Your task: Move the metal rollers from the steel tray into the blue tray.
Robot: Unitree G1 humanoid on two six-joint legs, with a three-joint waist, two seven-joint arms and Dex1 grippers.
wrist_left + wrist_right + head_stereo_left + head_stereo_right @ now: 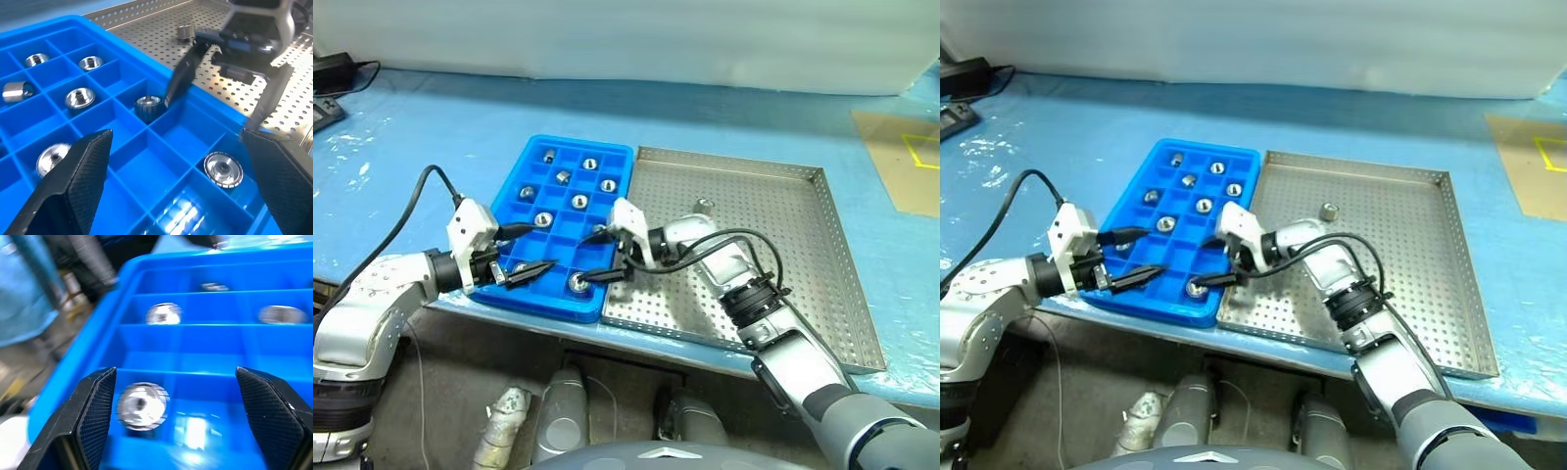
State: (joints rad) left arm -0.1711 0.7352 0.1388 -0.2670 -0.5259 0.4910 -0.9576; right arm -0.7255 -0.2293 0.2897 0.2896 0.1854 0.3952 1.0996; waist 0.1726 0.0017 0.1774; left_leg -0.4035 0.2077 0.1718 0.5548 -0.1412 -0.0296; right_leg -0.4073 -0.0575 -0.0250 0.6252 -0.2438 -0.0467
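Blue tray [509, 294] has just taken a roller [578, 283]; both grippers, left [530, 251] and right [604, 256], fingers wide and empty; next, the right reaches for the last roller [704, 206] on the steel tray [822, 294]

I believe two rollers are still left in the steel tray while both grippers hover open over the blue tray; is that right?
Not quite: the right eye view shows just one roller left in the steel tray. Both the left gripper and right gripper do hover open over the blue tray.
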